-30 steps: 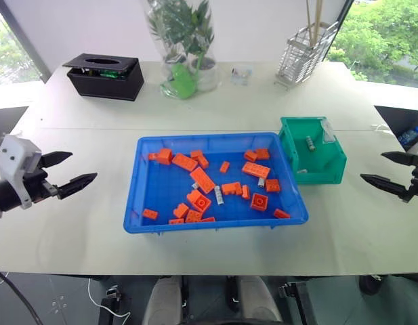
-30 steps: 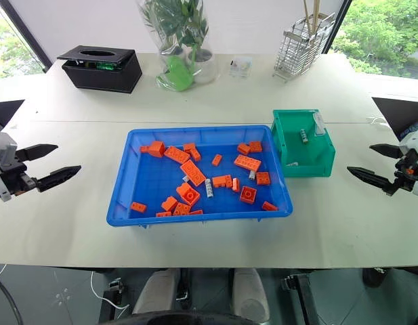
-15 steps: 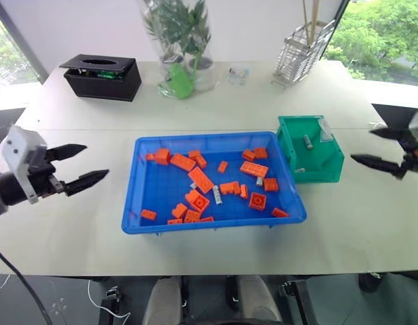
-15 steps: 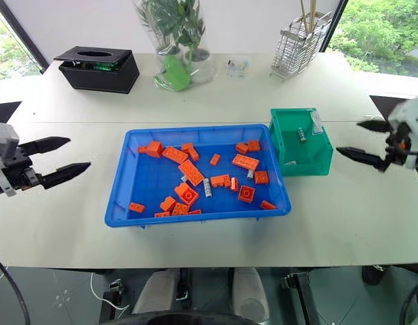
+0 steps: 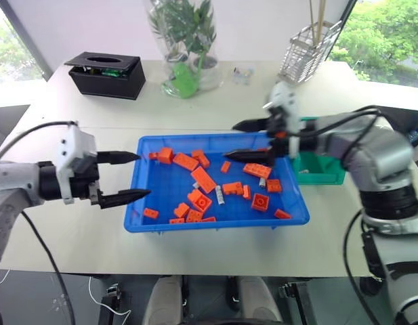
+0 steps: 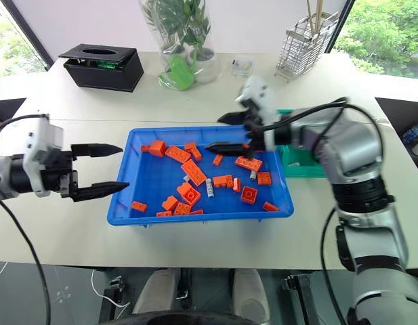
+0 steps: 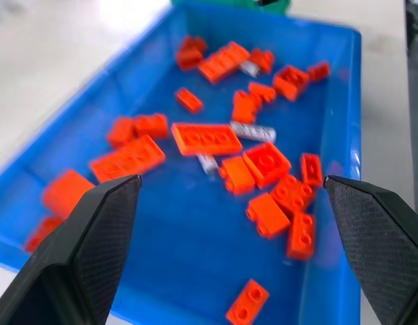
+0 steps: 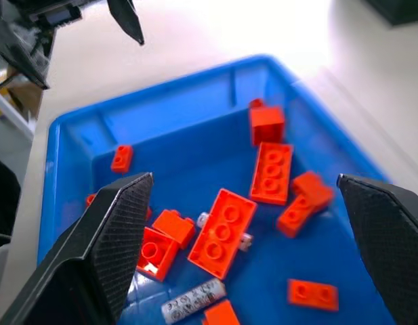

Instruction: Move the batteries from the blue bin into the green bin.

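The blue bin (image 5: 215, 225) sits mid-table, strewn with orange bricks (image 5: 202, 179). Three small silver batteries (image 5: 219, 194) (image 5: 261, 181) lie among them, two near the middle and one further right. In the right wrist view one battery (image 8: 193, 300) lies free and another (image 8: 246, 238) pokes out from under a brick. My right gripper (image 5: 230, 141) hangs open and empty over the bin's far side. At the bin's left rim my left gripper (image 5: 143, 175) is open and empty, pointing in. My right arm hides most of the green bin (image 5: 317, 169), which stands just right of the blue one.
Along the back of the table stand a black box (image 5: 106, 74), a plant in a clear wrap (image 5: 185, 54) and a wire basket (image 5: 307, 54). Bare table lies in front of the blue bin and to its left.
My right arm has swung left from the table's right edge, past the green bin, to above the blue bin. My left gripper has moved right to the bin's left rim. Both stayed open.
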Tool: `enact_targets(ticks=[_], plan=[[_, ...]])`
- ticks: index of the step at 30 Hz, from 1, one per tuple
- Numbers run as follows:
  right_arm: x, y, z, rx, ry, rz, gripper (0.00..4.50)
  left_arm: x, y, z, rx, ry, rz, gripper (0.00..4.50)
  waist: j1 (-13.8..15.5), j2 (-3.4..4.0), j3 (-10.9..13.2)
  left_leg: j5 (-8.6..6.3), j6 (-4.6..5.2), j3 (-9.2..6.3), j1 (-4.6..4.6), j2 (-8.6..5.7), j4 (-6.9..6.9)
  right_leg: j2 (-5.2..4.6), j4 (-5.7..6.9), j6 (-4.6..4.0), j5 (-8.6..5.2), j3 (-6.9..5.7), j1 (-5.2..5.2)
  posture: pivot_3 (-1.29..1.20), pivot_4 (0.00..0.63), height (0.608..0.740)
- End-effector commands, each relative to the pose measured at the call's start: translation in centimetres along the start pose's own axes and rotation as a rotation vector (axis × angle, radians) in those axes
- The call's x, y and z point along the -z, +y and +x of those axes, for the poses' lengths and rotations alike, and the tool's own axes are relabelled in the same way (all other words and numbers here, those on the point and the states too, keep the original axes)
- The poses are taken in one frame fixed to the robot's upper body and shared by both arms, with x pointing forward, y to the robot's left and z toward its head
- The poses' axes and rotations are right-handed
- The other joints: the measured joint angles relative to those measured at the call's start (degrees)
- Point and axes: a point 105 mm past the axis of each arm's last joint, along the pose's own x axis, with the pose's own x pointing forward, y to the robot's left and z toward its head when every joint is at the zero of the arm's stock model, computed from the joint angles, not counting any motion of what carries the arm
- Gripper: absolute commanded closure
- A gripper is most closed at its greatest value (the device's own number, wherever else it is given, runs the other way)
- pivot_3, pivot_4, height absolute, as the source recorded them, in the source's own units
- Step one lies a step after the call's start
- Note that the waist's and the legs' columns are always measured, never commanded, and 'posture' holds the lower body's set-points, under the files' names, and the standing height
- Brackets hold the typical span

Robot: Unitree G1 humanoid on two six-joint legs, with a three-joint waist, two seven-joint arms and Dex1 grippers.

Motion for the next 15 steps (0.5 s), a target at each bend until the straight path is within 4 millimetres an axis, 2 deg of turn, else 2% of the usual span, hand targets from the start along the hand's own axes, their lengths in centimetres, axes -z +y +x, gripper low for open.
enact_targets(ticks=[1,5,10,15], plan=[[-0.1,0.1,1.9,0.002,0.012,0.035,0.02,-1.0,0.2,0.2,0.021,0.003,0.080,0.00,-0.1,-0.04,0.0,0.00,0.00,-0.01,-0.07,0.00,0.05,0.00,0.00,0.00,0.00,0.00,-0.04,0.00,0.150,0.736],[2.3,-0.2,3.6,0.009,0.080,0.104,0.02,-1.5,0.4,0.5,0.014,-0.014,0.095,0.00,-0.1,-0.07,0.0,0.01,0.01,-0.01,-0.05,-0.01,0.12,0.06,0.10,0.01,0.00,-0.02,-0.04,0.00,0.150,0.736],[3.8,-1.0,4.4,0.004,0.103,0.202,0.02,-1.5,0.1,0.6,0.014,-0.017,0.094,0.00,-0.2,-0.08,0.0,0.01,0.01,0.00,-0.03,-0.02,0.10,0.09,0.20,0.08,0.04,-0.02,-0.07,0.00,0.150,0.736],[5.6,-1.3,5.1,-0.010,0.166,0.230,0.02,-1.7,0.2,0.5,0.002,-0.019,0.096,0.00,-0.3,-0.08,0.0,0.01,0.01,0.00,-0.02,-0.01,0.10,0.14,0.26,0.16,0.08,-0.04,-0.07,0.00,0.150,0.736]])
